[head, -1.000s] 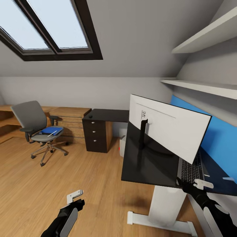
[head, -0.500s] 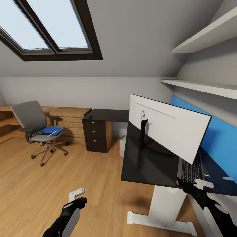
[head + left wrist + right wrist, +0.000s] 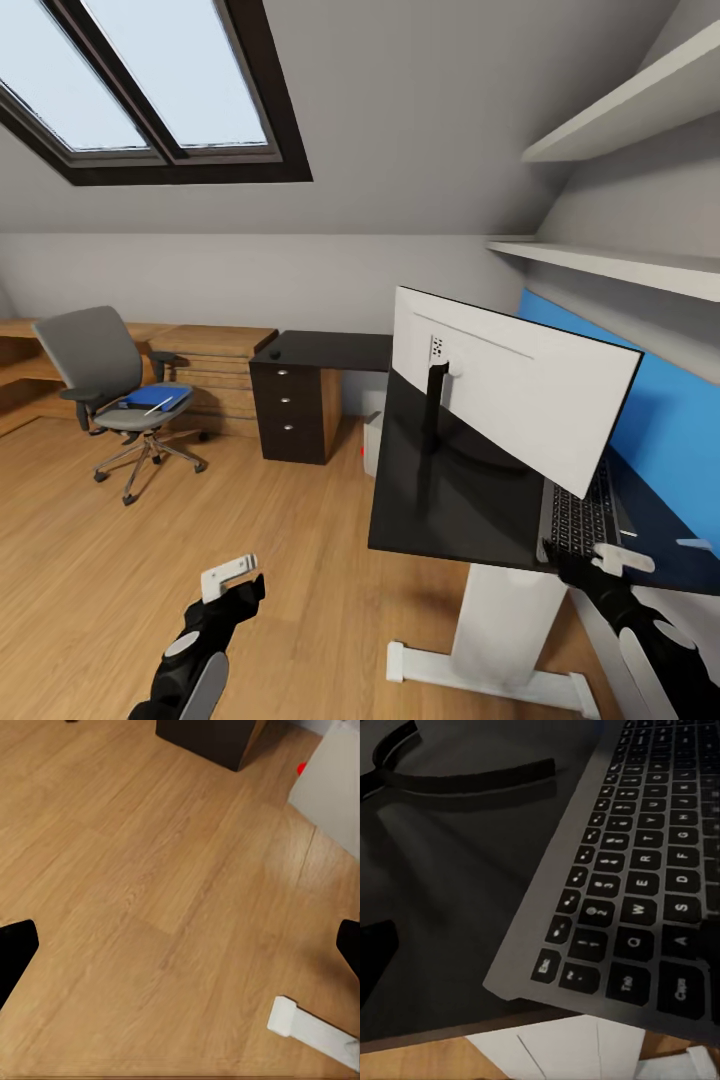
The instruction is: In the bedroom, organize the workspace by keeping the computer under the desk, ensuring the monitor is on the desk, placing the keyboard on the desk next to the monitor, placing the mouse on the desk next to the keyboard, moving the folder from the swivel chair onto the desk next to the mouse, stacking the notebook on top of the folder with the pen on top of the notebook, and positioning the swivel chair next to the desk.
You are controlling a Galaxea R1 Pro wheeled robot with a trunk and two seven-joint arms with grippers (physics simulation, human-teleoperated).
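Note:
The monitor (image 3: 510, 395) stands on the black desk (image 3: 450, 505), its white back toward me. Behind it lies the grey keyboard (image 3: 580, 515) (image 3: 645, 885). My right gripper (image 3: 625, 558) (image 3: 544, 967) hovers open just above the keyboard's near corner at the desk edge. My left gripper (image 3: 230, 578) (image 3: 180, 945) hangs open over bare floor. The computer (image 3: 372, 440) (image 3: 330, 787) stands under the desk. A small black mouse (image 3: 273, 353) sits on the desk's far wing. Across the room, the swivel chair (image 3: 115, 400) carries the blue folder (image 3: 155, 397) and white pen (image 3: 160, 405). The notebook is out of view.
A dark drawer unit (image 3: 295, 410) (image 3: 206, 739) supports the desk's far wing. Low wooden shelving (image 3: 215, 365) lines the back wall behind the chair. The desk's white pedestal (image 3: 500, 625) and foot (image 3: 311, 1031) stand near my right arm. Open wood floor (image 3: 200, 520) lies between me and the chair.
My left gripper has risen slightly and its wrist has rolled. The right gripper has edged a little to the right at the keyboard's corner. Nothing else has moved.

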